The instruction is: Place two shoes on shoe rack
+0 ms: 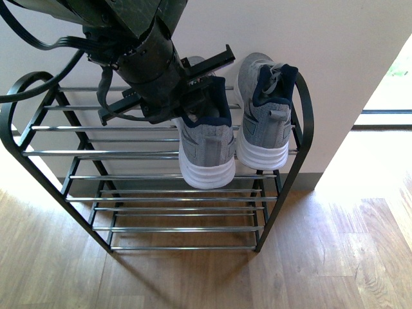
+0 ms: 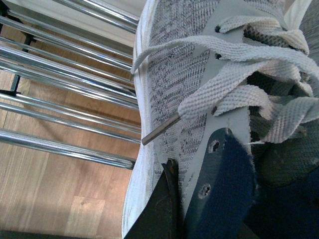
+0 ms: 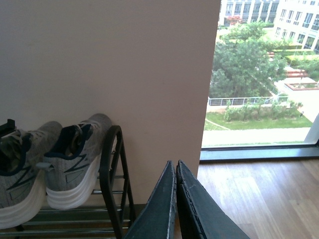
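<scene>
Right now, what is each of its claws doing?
Left gripper: closed on the grey sneaker, pinching its side wall.
Right gripper: closed, holding nothing.

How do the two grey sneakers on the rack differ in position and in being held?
The left sneaker has the left gripper at its collar; the right sneaker stands free. The left sneaker's heel juts further over the front bar of the rack; the right sneaker sits further back, beside the end frame. Both are grey knit with white soles and navy lining, heels toward the camera.
</scene>
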Tool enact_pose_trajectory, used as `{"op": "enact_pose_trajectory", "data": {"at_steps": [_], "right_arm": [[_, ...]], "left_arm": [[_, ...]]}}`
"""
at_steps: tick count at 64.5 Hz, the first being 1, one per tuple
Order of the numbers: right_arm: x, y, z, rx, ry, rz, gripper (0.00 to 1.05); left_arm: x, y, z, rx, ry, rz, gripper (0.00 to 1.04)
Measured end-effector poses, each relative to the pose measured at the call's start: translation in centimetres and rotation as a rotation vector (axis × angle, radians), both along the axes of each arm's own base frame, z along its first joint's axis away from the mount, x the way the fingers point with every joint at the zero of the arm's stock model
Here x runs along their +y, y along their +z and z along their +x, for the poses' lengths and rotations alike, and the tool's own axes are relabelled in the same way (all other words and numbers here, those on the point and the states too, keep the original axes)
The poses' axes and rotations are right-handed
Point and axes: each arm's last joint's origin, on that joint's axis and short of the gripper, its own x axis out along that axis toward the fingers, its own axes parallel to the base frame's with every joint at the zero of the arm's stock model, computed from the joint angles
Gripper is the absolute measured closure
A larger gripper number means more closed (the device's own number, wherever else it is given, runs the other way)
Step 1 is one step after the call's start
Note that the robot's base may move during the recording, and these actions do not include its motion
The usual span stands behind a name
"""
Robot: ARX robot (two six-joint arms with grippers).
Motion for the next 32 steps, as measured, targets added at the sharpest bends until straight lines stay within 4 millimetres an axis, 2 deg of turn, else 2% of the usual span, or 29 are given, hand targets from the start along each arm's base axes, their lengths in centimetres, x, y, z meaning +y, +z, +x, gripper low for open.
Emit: {"op": "enact_pose_trajectory", "data": {"at_steps": [4,21,32], "right_arm": [[0.0,0.0,0.0,0.0,0.0,0.0,1.03],[0.0,0.0,0.0,0.0,0.0,0.0,1.03],[0.0,0.0,0.0,0.0,0.0,0.0,1.03]], "left_arm": [[0.0,0.2,0.2,-0.008,-0.008,0.009,1.02],[0.6,1.3,0.2,-0.07,0.023,0.075,0.59],[1.7,4.9,-2.1,-0.184,0.106,0.134,0.29]]}}
